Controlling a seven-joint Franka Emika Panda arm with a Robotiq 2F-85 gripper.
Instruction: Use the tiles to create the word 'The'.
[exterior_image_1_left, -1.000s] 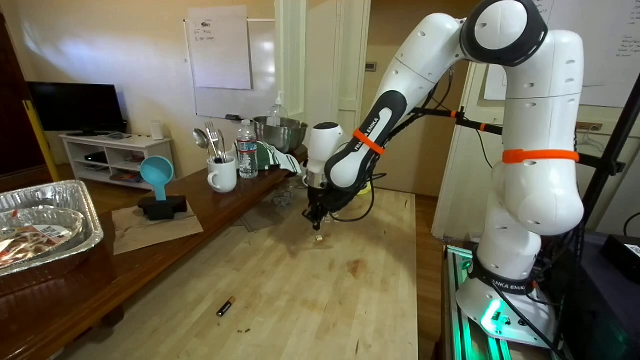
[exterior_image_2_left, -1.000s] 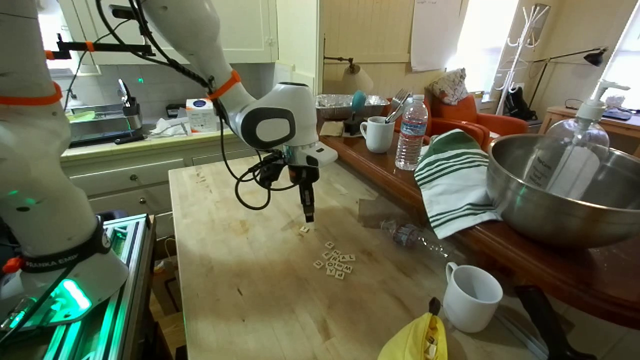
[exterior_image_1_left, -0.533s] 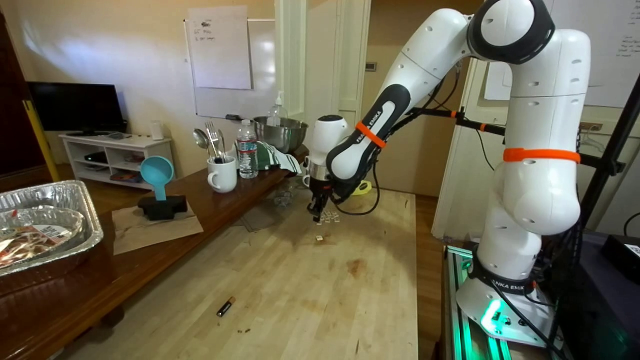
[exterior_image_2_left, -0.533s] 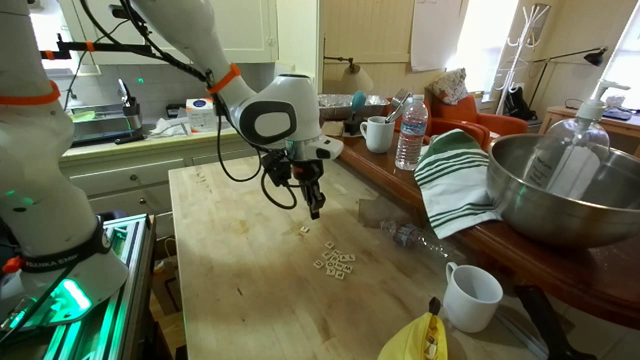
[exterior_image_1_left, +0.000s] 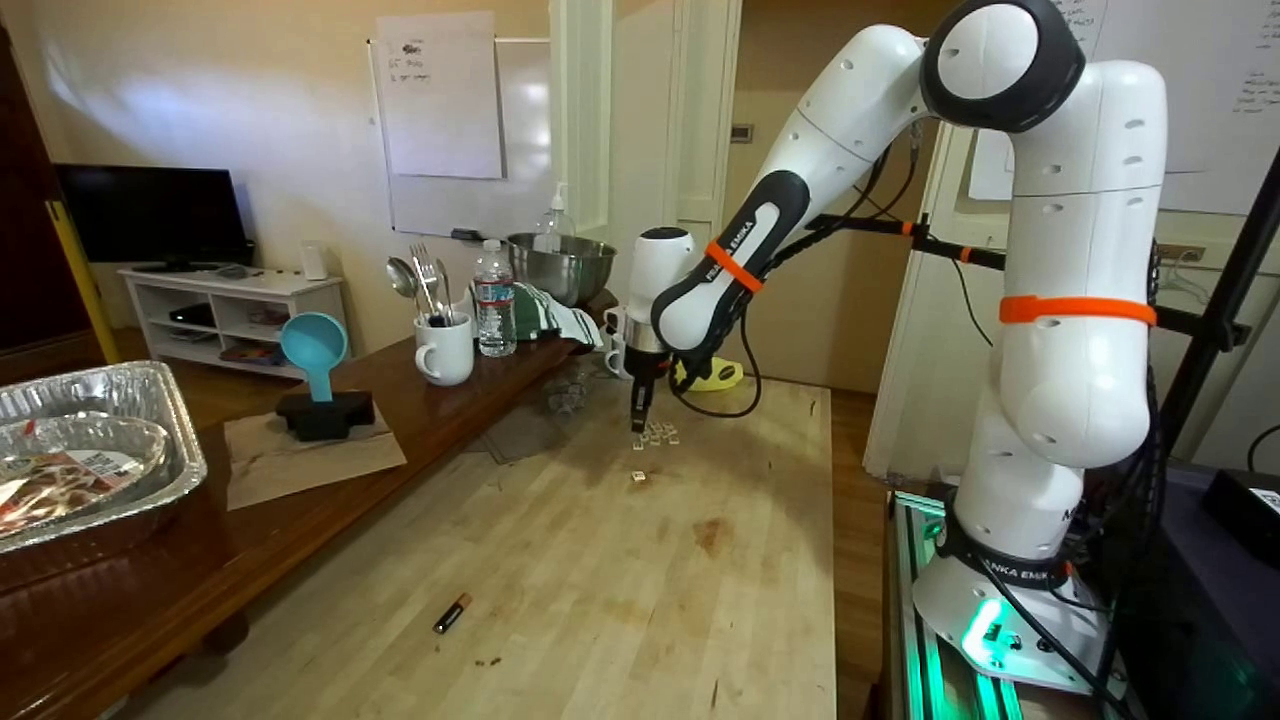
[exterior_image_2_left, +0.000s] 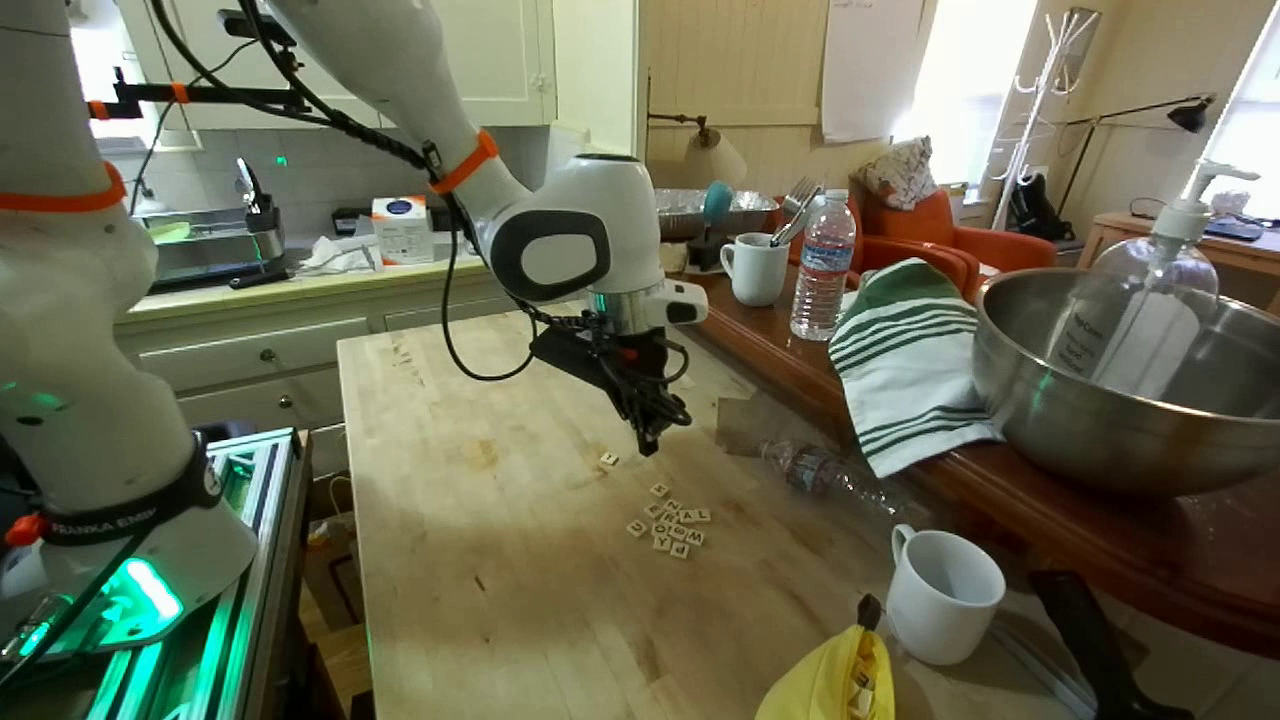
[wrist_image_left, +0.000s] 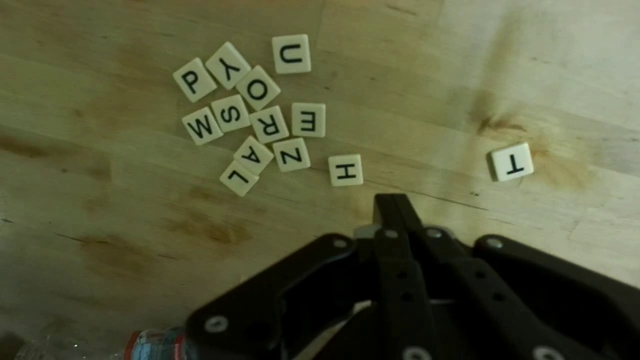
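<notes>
The tiles are small cream squares with black letters. In the wrist view the T tile (wrist_image_left: 512, 162) lies alone at the right. The H tile (wrist_image_left: 345, 170) and the E tile (wrist_image_left: 308, 120) lie at the near edge of a loose cluster with several others, such as the U tile (wrist_image_left: 291, 54) and the R tile (wrist_image_left: 269, 124). The T tile shows alone in both exterior views (exterior_image_1_left: 638, 477) (exterior_image_2_left: 608, 459). My gripper (wrist_image_left: 392, 197) is shut, its fingertips together with nothing between them. It hovers above the table near the H tile, as an exterior view shows (exterior_image_2_left: 648, 446).
A crumpled plastic bottle (exterior_image_2_left: 815, 470) lies beside the raised brown counter (exterior_image_2_left: 745, 325). A white mug (exterior_image_2_left: 945, 595) and a yellow pouch (exterior_image_2_left: 830, 675) stand past the cluster. A battery (exterior_image_1_left: 452, 613) lies on the wooden table (exterior_image_1_left: 600, 600).
My gripper has moved from above the T tile toward the tile cluster, and the wrist has turned. The T tile and the cluster have stayed in place.
</notes>
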